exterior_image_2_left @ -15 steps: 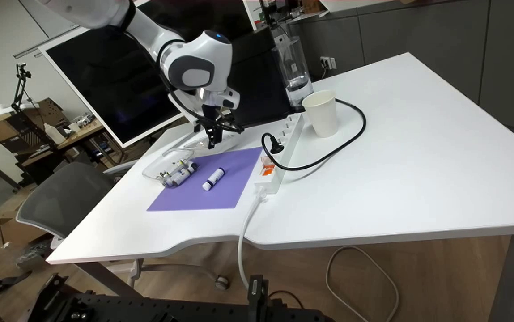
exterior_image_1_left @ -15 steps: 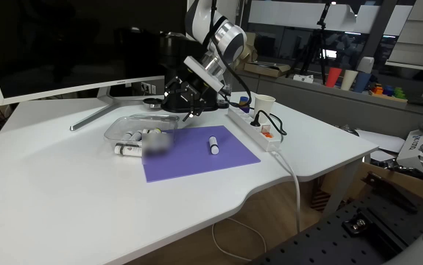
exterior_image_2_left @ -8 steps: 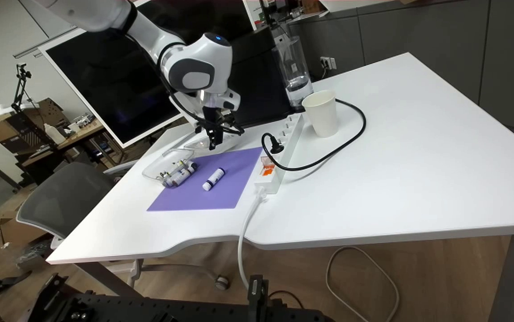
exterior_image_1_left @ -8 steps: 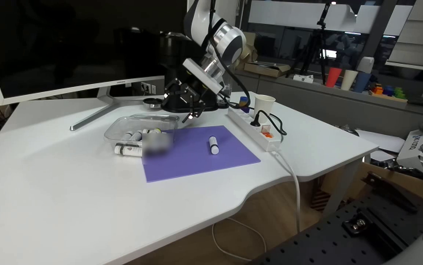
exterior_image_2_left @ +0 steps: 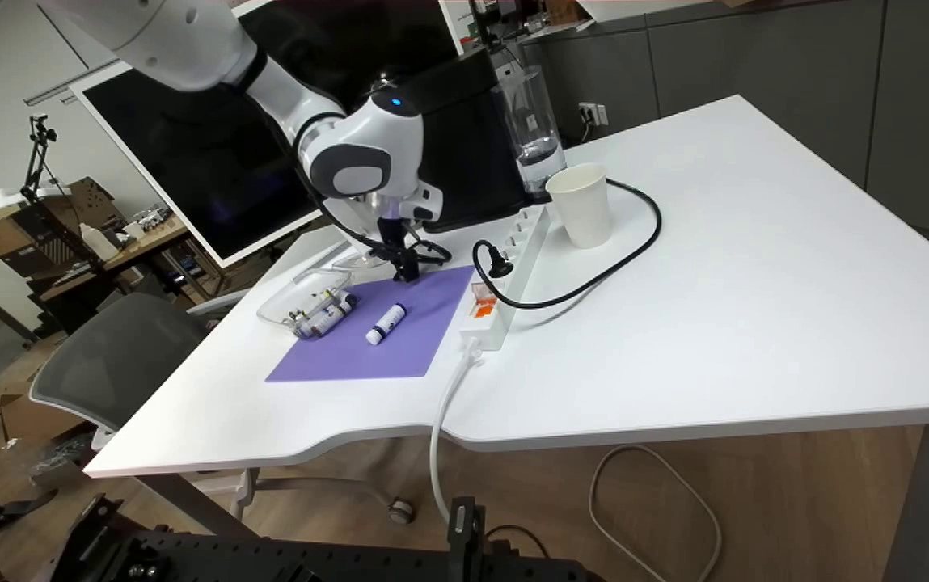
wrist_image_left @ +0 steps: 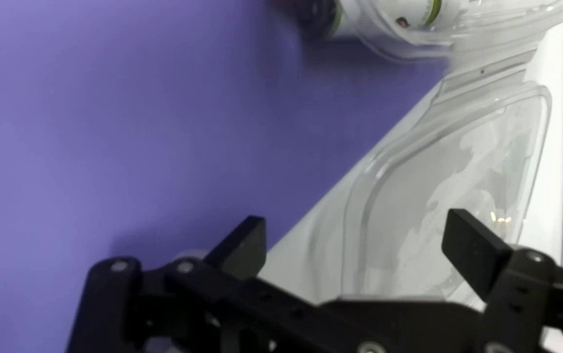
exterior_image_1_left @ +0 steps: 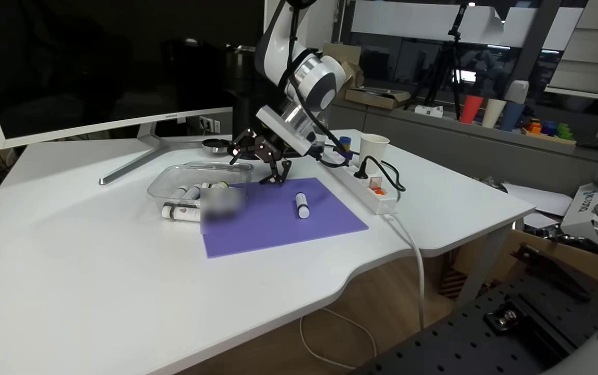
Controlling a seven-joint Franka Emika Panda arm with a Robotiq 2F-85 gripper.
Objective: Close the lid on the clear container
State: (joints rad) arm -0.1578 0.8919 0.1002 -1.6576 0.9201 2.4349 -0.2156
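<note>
The clear container [exterior_image_1_left: 159, 188] stands open on the white table at the edge of the purple sheet, with several white tubes in it. It also shows in an exterior view [exterior_image_2_left: 276, 305] and at the top right of the wrist view [wrist_image_left: 497, 27]. Its clear lid [wrist_image_left: 408, 196] is folded back, lying out flat behind the container; in an exterior view the lid [exterior_image_1_left: 216, 166] shows behind the rim. My gripper [wrist_image_left: 357, 230] is open and empty. In the wrist view its jaws stand over the lid, one beside the lid's edge and one over the lid. In an exterior view the gripper [exterior_image_1_left: 254, 168] is low near the sheet's back edge.
A lone white tube [exterior_image_1_left: 302, 205] lies on the purple sheet [exterior_image_1_left: 278, 229]. The other tubes lie in the container. A power strip [exterior_image_2_left: 496, 303] with a black cable and a cup [exterior_image_2_left: 581, 208] stand beside. A monitor and tall black box [exterior_image_2_left: 464, 137] stand behind.
My gripper has moved down toward the table and the back edge of the purple sheet, staying open. The container, its lid and the tubes have not moved.
</note>
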